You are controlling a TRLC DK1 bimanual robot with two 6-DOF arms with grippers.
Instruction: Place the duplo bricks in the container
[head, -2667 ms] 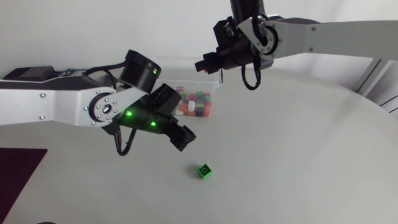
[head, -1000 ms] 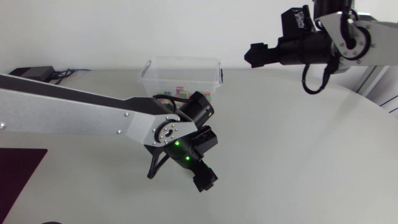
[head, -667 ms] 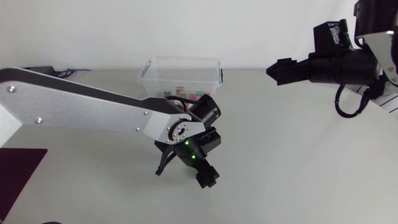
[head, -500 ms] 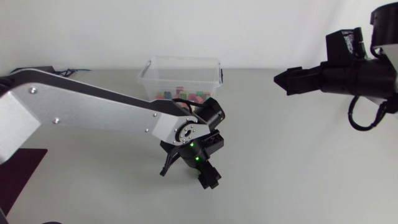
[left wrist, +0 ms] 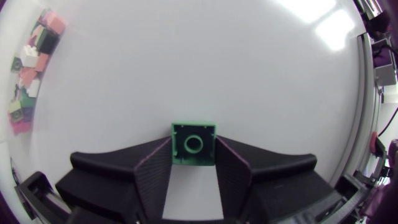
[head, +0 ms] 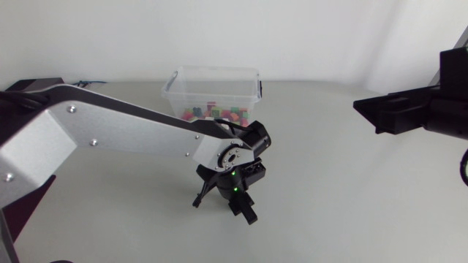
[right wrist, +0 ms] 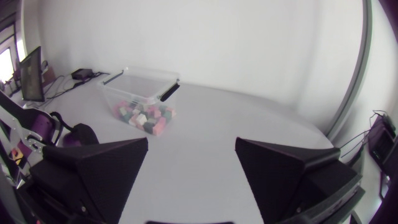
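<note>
The left arm (head: 124, 128) stretches across the near half of the pale table (head: 351, 197), its wrist bent straight down so that the left gripper (head: 245, 212) stands on the surface close to the middle. In the left wrist view the jaws of that gripper (left wrist: 194, 155) are closed in on a single green duplo brick (left wrist: 194, 142): one black wedge-shaped finger (left wrist: 152, 177) lies against one side of the brick and the other against the opposite side, and the brick fills the gap between their tips. It sits flat on the table, and the face turned to the camera shows a square recess with a round ring in its centre. From above the brick is hidden under the gripper. Farther back, beyond the left gripper and well apart from it, the clear plastic container (head: 216, 71) stands open near the table's far edge, with a heap of mixed bricks (head: 216, 113) in red, pink, green, white and dark colours on its bottom; the same heap (left wrist: 28, 62) shows at the margin of the left wrist view. Over the table's right side the right gripper (head: 380, 113) hangs level, pointing towards the middle. Its own camera shows its jaws (right wrist: 191, 146) spread wide, with the container (right wrist: 146, 74) and its bricks (right wrist: 142, 115) well ahead of it.
</note>
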